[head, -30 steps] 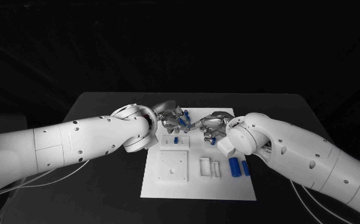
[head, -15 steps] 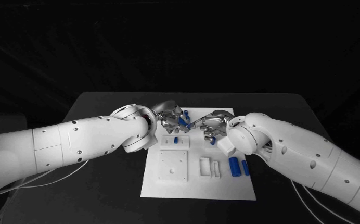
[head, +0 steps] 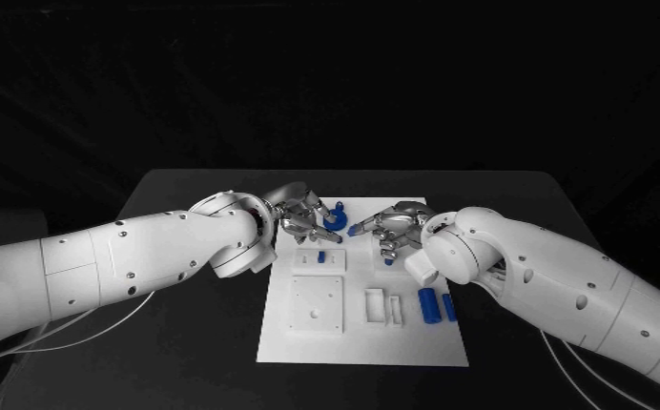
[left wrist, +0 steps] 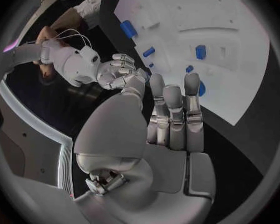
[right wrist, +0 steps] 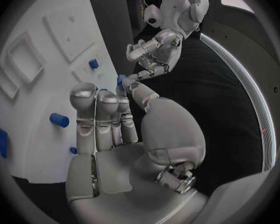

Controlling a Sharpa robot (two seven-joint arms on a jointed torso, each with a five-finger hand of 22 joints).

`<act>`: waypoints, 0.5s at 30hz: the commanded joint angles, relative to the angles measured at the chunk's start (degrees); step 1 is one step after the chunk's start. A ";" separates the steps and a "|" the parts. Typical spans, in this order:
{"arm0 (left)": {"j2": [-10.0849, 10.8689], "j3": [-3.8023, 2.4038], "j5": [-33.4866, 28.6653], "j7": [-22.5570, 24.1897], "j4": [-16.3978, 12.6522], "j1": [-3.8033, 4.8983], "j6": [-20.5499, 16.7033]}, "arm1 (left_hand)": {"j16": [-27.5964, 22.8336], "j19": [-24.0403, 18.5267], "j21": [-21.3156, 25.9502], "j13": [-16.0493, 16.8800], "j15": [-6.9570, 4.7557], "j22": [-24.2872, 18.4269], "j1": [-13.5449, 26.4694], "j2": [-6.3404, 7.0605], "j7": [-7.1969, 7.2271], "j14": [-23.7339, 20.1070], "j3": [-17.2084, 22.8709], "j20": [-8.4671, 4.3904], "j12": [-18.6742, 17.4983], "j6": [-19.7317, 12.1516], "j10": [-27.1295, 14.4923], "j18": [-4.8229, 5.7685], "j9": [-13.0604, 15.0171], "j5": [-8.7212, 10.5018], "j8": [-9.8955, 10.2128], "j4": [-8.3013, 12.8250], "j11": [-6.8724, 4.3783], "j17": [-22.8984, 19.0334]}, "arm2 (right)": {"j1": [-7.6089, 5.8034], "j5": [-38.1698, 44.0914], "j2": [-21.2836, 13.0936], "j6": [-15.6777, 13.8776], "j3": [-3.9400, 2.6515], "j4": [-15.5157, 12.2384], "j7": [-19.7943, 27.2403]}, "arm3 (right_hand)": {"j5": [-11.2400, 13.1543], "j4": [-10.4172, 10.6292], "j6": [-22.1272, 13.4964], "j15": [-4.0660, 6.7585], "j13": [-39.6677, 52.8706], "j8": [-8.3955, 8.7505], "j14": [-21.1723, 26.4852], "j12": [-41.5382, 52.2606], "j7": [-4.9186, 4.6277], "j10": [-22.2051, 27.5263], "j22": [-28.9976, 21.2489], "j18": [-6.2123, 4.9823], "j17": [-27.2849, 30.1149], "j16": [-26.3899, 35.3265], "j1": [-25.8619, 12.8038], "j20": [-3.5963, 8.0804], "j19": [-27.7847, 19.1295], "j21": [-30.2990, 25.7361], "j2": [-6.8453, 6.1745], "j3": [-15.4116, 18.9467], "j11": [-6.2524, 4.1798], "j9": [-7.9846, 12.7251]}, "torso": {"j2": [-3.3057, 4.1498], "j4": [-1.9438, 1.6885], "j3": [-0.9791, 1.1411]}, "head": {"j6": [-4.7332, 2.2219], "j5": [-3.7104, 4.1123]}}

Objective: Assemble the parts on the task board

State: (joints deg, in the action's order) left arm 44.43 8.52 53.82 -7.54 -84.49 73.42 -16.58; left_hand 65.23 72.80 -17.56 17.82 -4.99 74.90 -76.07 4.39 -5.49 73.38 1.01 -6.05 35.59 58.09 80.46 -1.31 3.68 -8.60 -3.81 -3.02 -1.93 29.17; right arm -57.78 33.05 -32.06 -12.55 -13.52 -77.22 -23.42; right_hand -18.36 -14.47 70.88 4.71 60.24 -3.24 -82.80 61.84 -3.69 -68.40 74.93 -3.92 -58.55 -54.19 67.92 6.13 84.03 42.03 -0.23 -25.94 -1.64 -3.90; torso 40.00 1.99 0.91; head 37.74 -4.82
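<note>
Head view: the 2 white arms meet over the far end of the task board (head: 360, 345), which lies on the black surface (head: 179, 200). The left hand (head: 310, 218) has its fingers (head: 319, 229) beside a curved blue part (head: 337, 212), which lies on the board. The right hand (head: 392, 229) faces it from just beside, and a small blue tip (head: 357, 230) shows at its fingers (head: 369, 226); whether they pinch it or merely touch it cannot be told.

Nearer the robot than the 2 hands, 3 more blue parts are seen on the board: 1 small blue peg (head: 322, 257) standing in a white block just below the left fingers, and 2 blue cylinders (head: 429, 304) lying side by side below the right hand, partly covered by the right forearm. Between them lie 1 square white plate (head: 318, 303) with small holes and 2 narrow white frames (head: 376, 304).

Left wrist view: the left fingers (left wrist: 171, 104) point at the board (left wrist: 239, 84), where 6 blue pieces are scattered, the nearest one (left wrist: 201, 88) just off the fingertips. The right hand (left wrist: 118, 74) is close alongside.

Right wrist view: the right fingers (right wrist: 99, 109) stretch over the board (right wrist: 28, 124), a blue piece (right wrist: 121, 79) at the thumb tip, the left hand (right wrist: 149, 55) just beyond it.
</note>
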 commanded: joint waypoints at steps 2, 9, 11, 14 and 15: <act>0.56 -0.01 -11.32 2.31 0.34 0.02 1.19 | -0.59 0.28 0.57 -0.12 0.01 0.92 -0.03 -4.52 0.46 -0.31 -0.33 0.05 0.08 2.94 -0.95 -0.51 0.04 -0.11 -0.34 1.37 -0.07 -0.28 | 0.25 -0.12 -0.58 1.11 0.01 -0.41 2.11 | 0.17 -0.43 0.54 0.51 0.08 -0.41 -0.06 -0.23 0.06 -0.41 5.14 0.48 -0.05 0.09 -0.30 0.31 1.16 0.14 0.42 -0.05 -0.07 -0.07 | 0.00 0.00 0.01 | -0.14 0.21; 0.33 0.15 -25.74 4.59 1.65 0.01 6.63 | -0.88 0.04 1.06 -0.18 0.13 0.95 0.36 -10.02 0.84 -0.49 -0.31 0.10 0.03 4.10 -1.32 -0.35 0.04 1.55 -0.08 2.02 0.04 -0.43 | 0.72 -0.87 -1.56 2.02 0.00 -1.54 4.63 | 0.39 -0.47 0.44 0.58 0.14 -0.40 -0.02 -0.37 0.05 -0.35 5.09 0.45 0.03 0.26 -0.36 0.37 1.11 -0.02 0.55 0.04 -0.07 -0.06 | 0.02 -0.03 -0.05 | -0.33 0.30; 0.18 0.25 -28.67 5.25 2.00 0.00 8.73 | -0.76 -0.09 1.11 -0.13 0.19 0.99 1.08 -10.64 0.96 -0.67 -0.76 0.16 0.13 4.47 -1.45 -0.32 0.19 3.67 -0.19 1.72 0.09 -0.37 | 0.92 -1.09 -1.88 2.27 0.00 -2.02 5.38 | 0.45 -0.47 0.40 0.59 0.13 -0.39 -0.01 -0.41 0.03 -0.33 5.09 0.46 0.04 0.29 -0.36 0.38 1.11 -0.01 0.62 0.06 -0.06 -0.05 | 0.02 0.01 -0.07 | -0.37 0.29; 0.03 0.44 -31.27 5.86 2.33 -0.01 10.83 | -0.55 -0.34 1.20 -0.05 0.32 1.02 2.60 -11.24 0.95 -1.04 -1.58 0.27 0.31 4.40 -1.72 -0.27 0.26 4.79 -0.19 0.68 0.23 -0.27 | 1.15 -1.40 -2.23 2.46 -0.03 -2.49 6.09 | 0.59 -0.49 0.37 0.60 0.13 -0.39 0.00 -0.46 0.03 -0.30 5.07 0.44 0.05 0.33 -0.34 0.40 1.10 -0.10 0.70 0.08 -0.06 -0.05 | 0.00 0.07 -0.09 | -0.31 0.19; -0.01 0.51 -31.91 6.02 2.43 -0.02 11.50 | -0.42 -0.40 1.19 -0.01 0.34 1.05 2.92 -11.43 0.97 -1.15 -1.81 0.29 0.41 4.38 -1.81 -0.26 0.28 4.90 -0.18 0.42 0.24 -0.22 | 1.25 -1.53 -2.37 2.51 -0.05 -2.66 6.33 | 0.74 -0.54 0.32 0.60 0.18 -0.40 -0.01 -0.48 0.02 -0.30 5.07 0.45 0.03 0.35 -0.34 0.41 1.10 -0.11 0.79 0.13 -0.06 -0.06 | 0.00 0.07 -0.08 | -0.31 0.19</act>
State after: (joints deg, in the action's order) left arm 44.60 9.03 29.96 -4.27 -82.13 73.40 -10.50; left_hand 64.56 72.58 -16.50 17.73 -4.70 74.94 -73.71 -7.22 -4.55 72.67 -0.67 -5.84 35.74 62.22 78.89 -1.31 3.91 -3.93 -3.94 -2.43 -1.64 28.87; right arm -56.66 32.36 -34.21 -11.69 -13.54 -79.55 -19.96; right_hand -17.97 -14.63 71.04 5.13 60.34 -3.45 -82.79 61.60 -3.51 -68.40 74.92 -3.92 -58.54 -54.19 67.49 6.13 84.03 42.03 -0.09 -25.78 -1.63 -3.90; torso 40.00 1.99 0.84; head 37.40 -4.53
